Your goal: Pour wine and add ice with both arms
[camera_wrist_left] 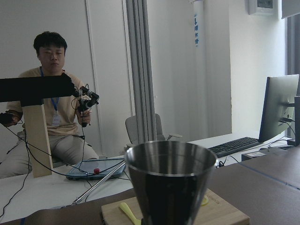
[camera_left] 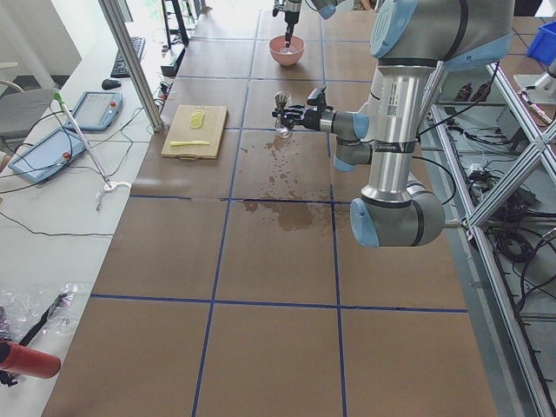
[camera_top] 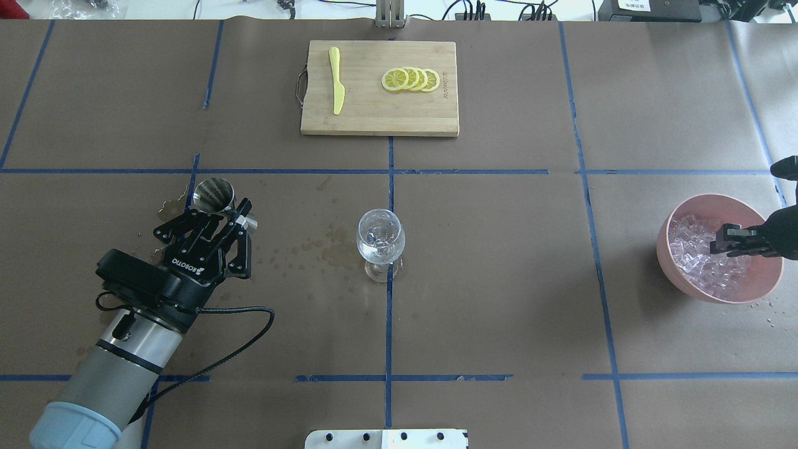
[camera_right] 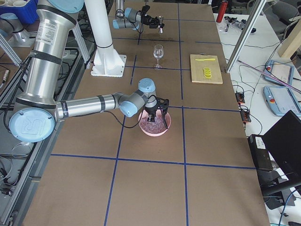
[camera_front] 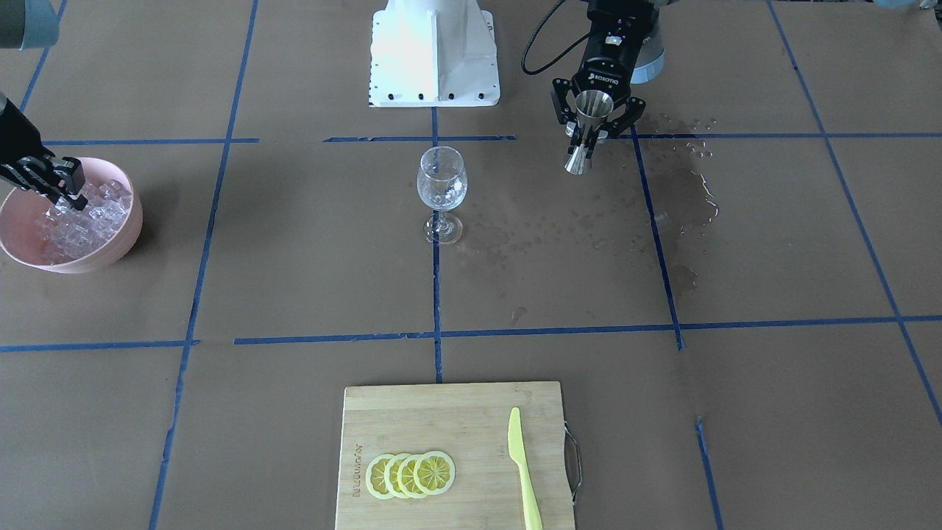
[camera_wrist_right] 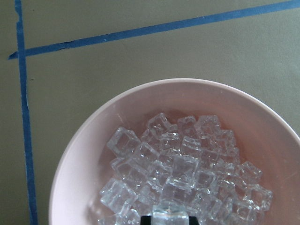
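Observation:
A clear wine glass (camera_front: 441, 182) (camera_top: 380, 239) stands upright at the table's middle, with glistening droplets of wine inside. My left gripper (camera_front: 589, 137) (camera_top: 219, 211) is shut on a steel jigger (camera_front: 591, 110) (camera_top: 212, 193) and holds it upright above the table, apart from the glass; the jigger's cup (camera_wrist_left: 169, 180) fills the left wrist view. My right gripper (camera_front: 68, 193) (camera_top: 722, 241) is down in a pink bowl (camera_front: 110, 250) (camera_top: 698, 280) of ice (camera_top: 701, 255) (camera_wrist_right: 178, 173). It is shut on one ice cube (camera_wrist_right: 169, 217).
A wooden cutting board (camera_front: 412, 412) (camera_top: 374, 112) holds lemon slices (camera_front: 411, 475) (camera_top: 411, 79) and a yellow knife (camera_front: 522, 467) (camera_top: 336, 87) at the operators' side. Spilled liquid wets the paper (camera_front: 684, 199) (camera_top: 318, 249) near the left arm. The white base block (camera_front: 434, 51) stands behind the glass.

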